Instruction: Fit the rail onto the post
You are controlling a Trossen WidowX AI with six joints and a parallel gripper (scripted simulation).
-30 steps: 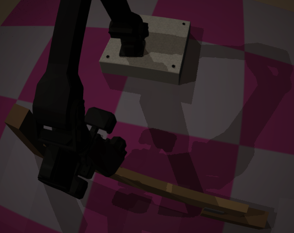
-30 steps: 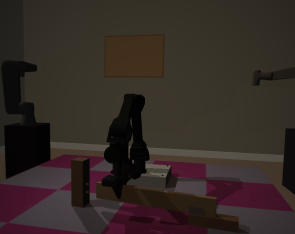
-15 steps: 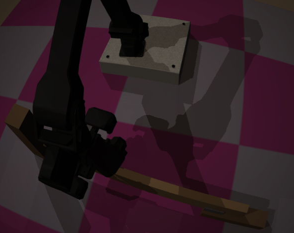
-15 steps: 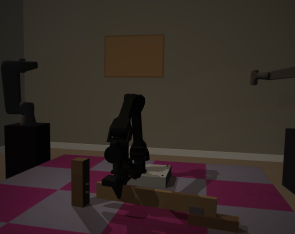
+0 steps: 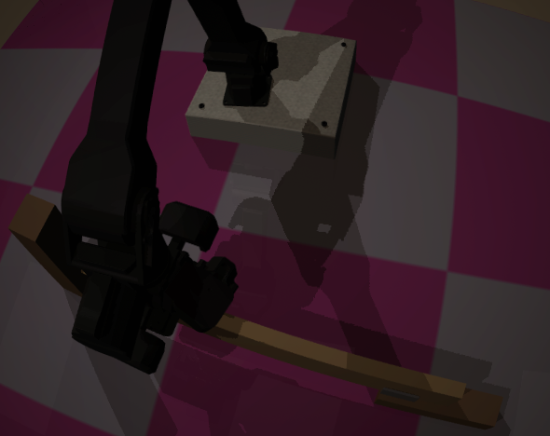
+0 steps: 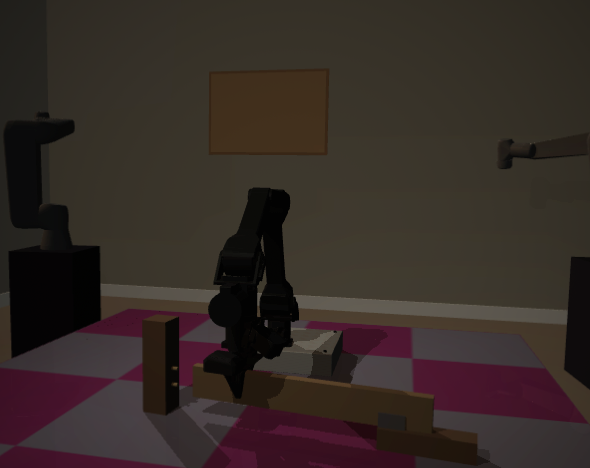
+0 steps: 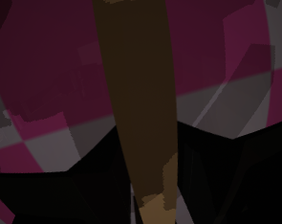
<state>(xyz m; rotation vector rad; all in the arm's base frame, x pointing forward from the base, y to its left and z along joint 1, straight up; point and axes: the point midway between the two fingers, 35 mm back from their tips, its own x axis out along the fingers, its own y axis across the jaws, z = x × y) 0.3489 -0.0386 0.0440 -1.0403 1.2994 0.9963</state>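
The wooden rail (image 5: 303,345) (image 6: 310,395) (image 7: 140,62) is raised off the table at its near end and looks roughly level. Its far end sits on the footboard block (image 5: 482,405) (image 6: 446,445), behind the grey bracket plate (image 5: 400,395) (image 6: 391,421). My gripper (image 6: 240,385) (image 7: 141,123) is shut on the rail close to its near end. The post (image 5: 33,218) (image 6: 155,367) stands upright. Its upper peg (image 6: 174,368) and lower peg (image 6: 174,384) face the rail end across a visible gap. The holes in the rail end are hidden.
The pale base block (image 5: 261,127) (image 6: 295,358) of my arm stands behind the rail. The checkered mat (image 5: 505,187) (image 6: 466,382) lies under everything. Two other arms stand on dark pedestals (image 6: 53,297) (image 6: 585,322) at the far left and right. Shadows cross the rail and mat.
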